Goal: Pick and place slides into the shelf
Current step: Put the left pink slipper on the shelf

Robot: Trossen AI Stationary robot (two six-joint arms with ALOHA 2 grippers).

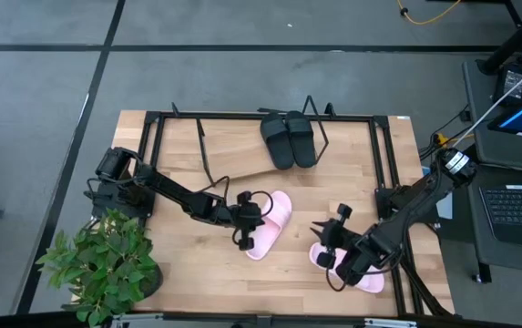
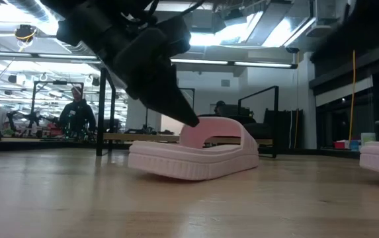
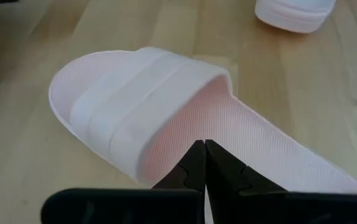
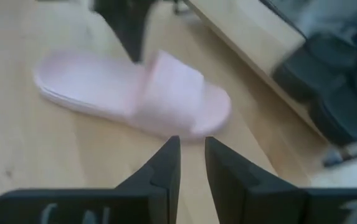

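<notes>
Two black slides lie side by side on the slanted wooden shelf at the table's far side. One pink slide lies flat on its sole mid-table. My left gripper, shut, has its tips at that slide's strap, over the footbed. The other pink slide lies near the table's front right, partly under my right arm. My right gripper hovers to the right of the first pink slide, its fingers a narrow gap apart with nothing between them. My left gripper puts its shut fingertips against the heel-side edge of the pink slide's strap, slanting down from the table's left. Nothing is pinched between the fingers. The slide stays on the table on its sole.
A black metal frame runs around the shelf and along the table's left, far and right sides. A potted plant stands at the front left corner. A laptop sits beyond the right edge. A person shows far behind the table.
</notes>
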